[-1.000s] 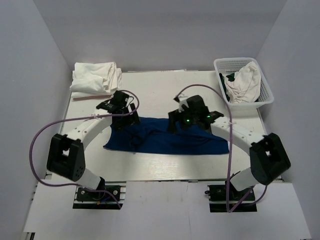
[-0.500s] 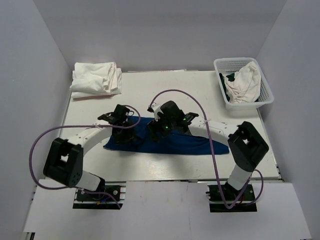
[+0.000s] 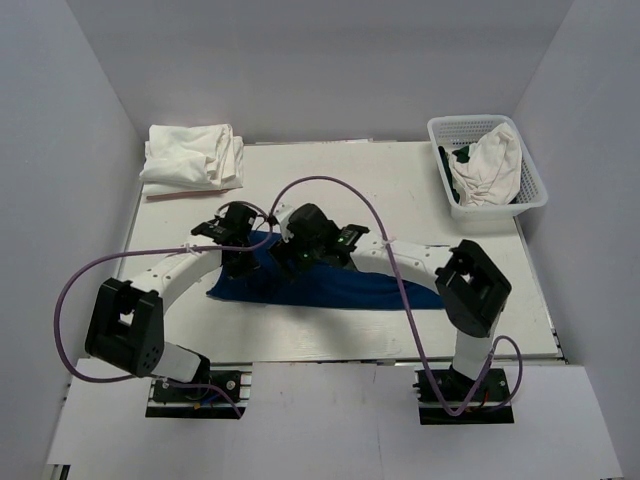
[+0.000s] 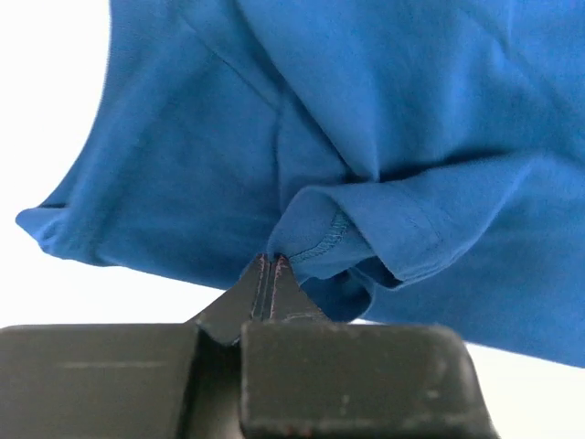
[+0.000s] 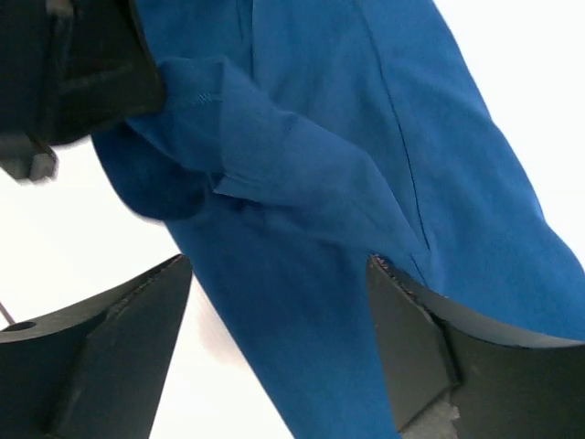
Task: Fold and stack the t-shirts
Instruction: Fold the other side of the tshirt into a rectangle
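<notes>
A dark blue t-shirt (image 3: 340, 285) lies crumpled across the middle of the table (image 3: 330, 180). My left gripper (image 3: 240, 262) is at its left end, shut, its fingertips (image 4: 271, 265) pinching a stitched hem fold of the blue t-shirt (image 4: 366, 137). My right gripper (image 3: 292, 252) hovers close beside it, open, with the blue t-shirt (image 5: 302, 274) lying between its wide fingertips (image 5: 375, 267). The left gripper's dark body (image 5: 73, 73) shows at the upper left of the right wrist view. White t-shirts (image 3: 190, 158) lie piled at the table's back left corner.
A white lattice basket (image 3: 500, 208) stands at the back right, holding white cloth (image 3: 490, 160) and something dark. Purple cables arch over both arms. Grey walls close in the table on three sides.
The right arm has swung left across the blue t-shirt to its left part, beside the left gripper. The left gripper has shut on the shirt's hem.
</notes>
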Motion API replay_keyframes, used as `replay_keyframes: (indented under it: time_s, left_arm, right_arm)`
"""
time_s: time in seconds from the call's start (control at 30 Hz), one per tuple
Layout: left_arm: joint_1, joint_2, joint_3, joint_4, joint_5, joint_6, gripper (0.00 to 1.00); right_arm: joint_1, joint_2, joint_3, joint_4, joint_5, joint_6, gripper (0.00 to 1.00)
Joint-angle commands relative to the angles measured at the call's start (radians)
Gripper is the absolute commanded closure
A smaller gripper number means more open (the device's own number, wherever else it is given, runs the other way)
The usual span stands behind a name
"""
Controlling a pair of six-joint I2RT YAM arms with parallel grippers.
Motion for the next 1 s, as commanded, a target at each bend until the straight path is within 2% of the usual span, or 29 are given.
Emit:
replay_keyframes:
  time_s: [0.0, 0.23, 0.47, 0.57, 0.6, 0.67, 0.7, 0.73, 0.77, 0.8, 0.87, 0.9, 0.97]
  left_arm:
    - [0.008, -0.021, 0.049, -0.058, -0.123, -0.095, 1.00]
    - [0.008, 0.086, 0.118, -0.098, -0.162, -0.157, 1.00]
    - [0.008, 0.100, 0.109, -0.077, -0.125, -0.177, 1.00]
    - [0.008, 0.100, 0.085, -0.050, -0.090, -0.186, 1.00]
    - [0.008, 0.100, 0.076, -0.049, -0.071, -0.186, 0.95]
    - [0.017, 0.089, 0.062, -0.025, -0.050, -0.186, 0.83]
    - [0.017, 0.089, 0.062, -0.025, -0.050, -0.198, 0.69]
    - [0.017, 0.080, 0.062, -0.043, -0.062, -0.198, 0.66]
    - [0.017, 0.069, 0.062, -0.052, -0.071, -0.212, 0.55]
    - [0.026, 0.060, 0.062, -0.068, -0.085, -0.232, 0.41]
    - [0.026, 0.026, 0.062, -0.124, -0.131, -0.252, 0.21]
    - [0.037, 0.011, 0.062, -0.144, -0.148, -0.261, 0.01]
    - [0.046, -0.039, 0.072, -0.187, -0.204, -0.287, 0.00]
  right_arm:
    - [0.031, 0.046, 0.101, 0.012, 0.102, 0.109, 0.19]
    - [0.074, 0.178, 0.256, -0.106, 0.199, 0.152, 0.29]
    - [0.094, 0.241, 0.265, -0.111, 0.201, 0.134, 0.37]
    - [0.107, 0.215, 0.204, -0.063, 0.207, 0.123, 0.38]
    - [0.107, 0.202, 0.176, 0.025, 0.197, 0.121, 0.38]
    - [0.107, 0.133, 0.066, 0.078, 0.187, 0.120, 0.38]
    - [0.102, 0.113, 0.043, 0.156, 0.202, 0.124, 0.38]
    - [0.103, 0.061, -0.031, 0.181, 0.208, 0.126, 0.36]
    - [0.103, 0.051, -0.046, 0.260, 0.205, 0.126, 0.36]
    - [0.103, 0.034, -0.060, 0.274, 0.194, 0.126, 0.36]
    - [0.108, 0.034, -0.067, 0.282, 0.184, 0.117, 0.36]
    - [0.110, 0.045, -0.064, 0.278, 0.165, 0.104, 0.36]
    - [0.114, 0.068, -0.036, 0.267, 0.167, 0.091, 0.36]
